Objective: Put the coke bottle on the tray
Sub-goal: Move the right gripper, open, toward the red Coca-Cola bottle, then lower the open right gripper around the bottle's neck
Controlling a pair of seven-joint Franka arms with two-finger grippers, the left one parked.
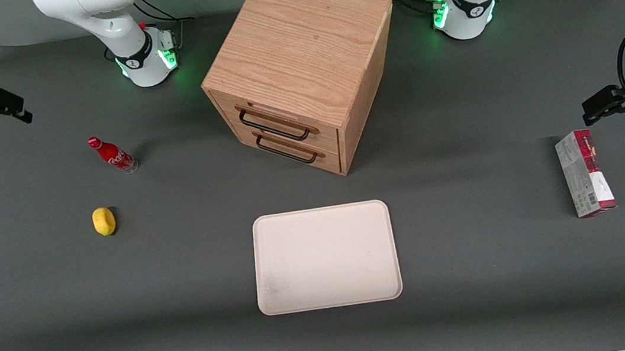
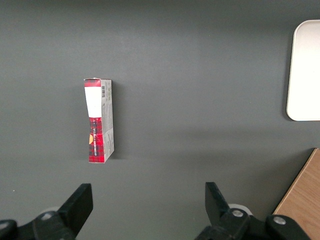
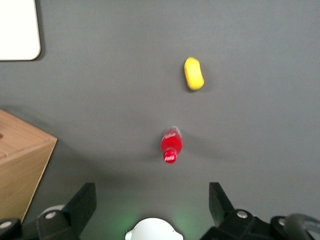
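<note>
A: Counts?
B: One bottle (image 1: 112,155) upright on the table near one lemon (image 1: 104,221); one tray (image 1: 325,256), one carton (image 1: 584,172), one cabinet (image 1: 299,70).
A: Gripper (image 3: 152,200)?
B: Spread, holding nothing, high above the bottle.

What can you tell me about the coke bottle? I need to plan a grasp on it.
The coke bottle is small, slim and red, with a red cap, white script logo and clear base; it looks like plastic. It stands upright on the grey table, toward the working arm's end, farther from the front camera than the yellow lemon and apart from it. Only the table touches it. The end effector hangs open above the table, well clear of the bottle.
</note>
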